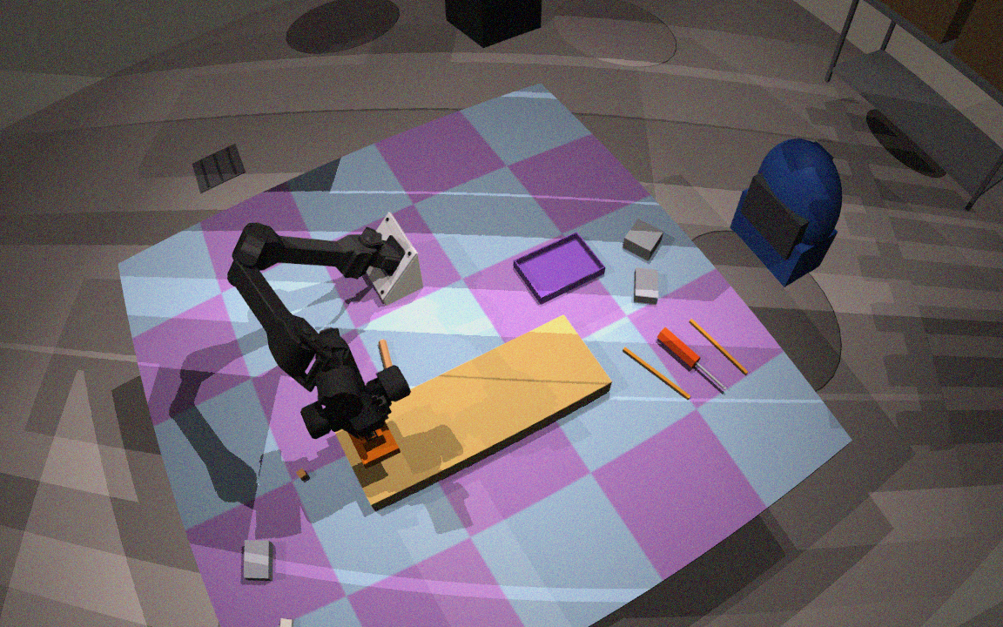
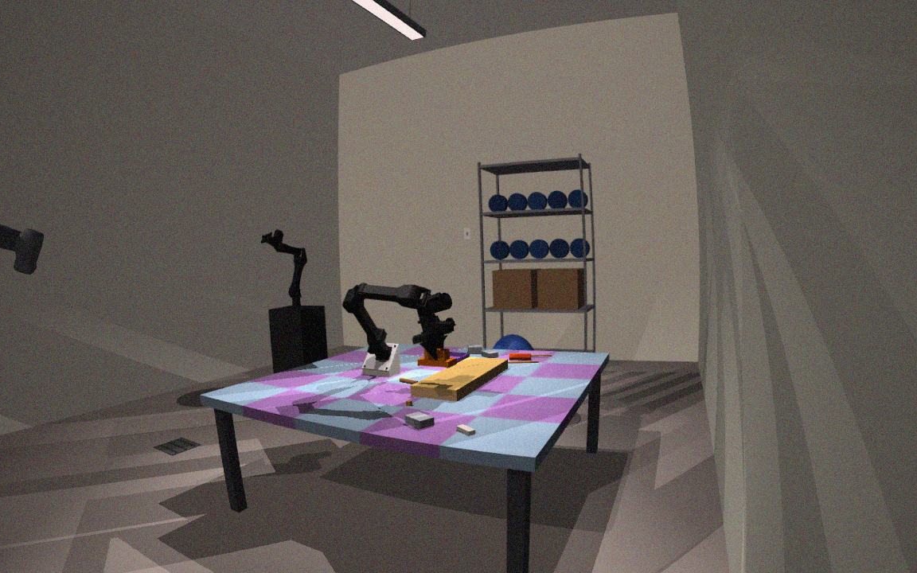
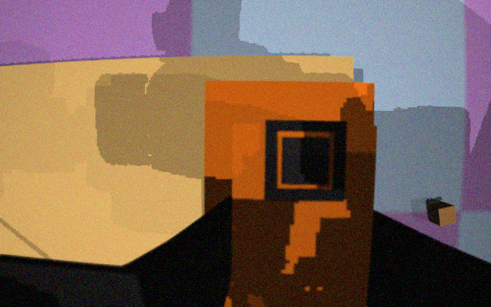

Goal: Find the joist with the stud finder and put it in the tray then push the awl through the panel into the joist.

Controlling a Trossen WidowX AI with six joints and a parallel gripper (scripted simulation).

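Observation:
My gripper (image 1: 372, 433) (image 2: 435, 353) (image 3: 288, 207) is shut on the orange stud finder (image 1: 385, 450) (image 2: 438, 361) (image 3: 237, 95). It holds the stud finder low over the left end of the yellow floor panel (image 1: 505, 374) (image 2: 481, 372) (image 3: 37, 149); a gap or contact beneath it cannot be told. The square display on the stud finder looks dark. The wooden-handled awl (image 1: 385, 354) (image 2: 407, 380) lies behind the panel, partly hidden by the gripper in the top view. The purple tray (image 1: 560, 267) is empty, behind the panel. No joist shows.
A red-handled tool (image 1: 678, 348) (image 2: 519, 356) lies right of the panel between two thin orange sticks (image 1: 656, 373) (image 1: 716, 347). Grey blocks (image 1: 642, 239) (image 1: 645, 285) (image 1: 257, 559) and a small tan cube (image 1: 302, 474) (image 3: 447, 215) also lie on the chequered table.

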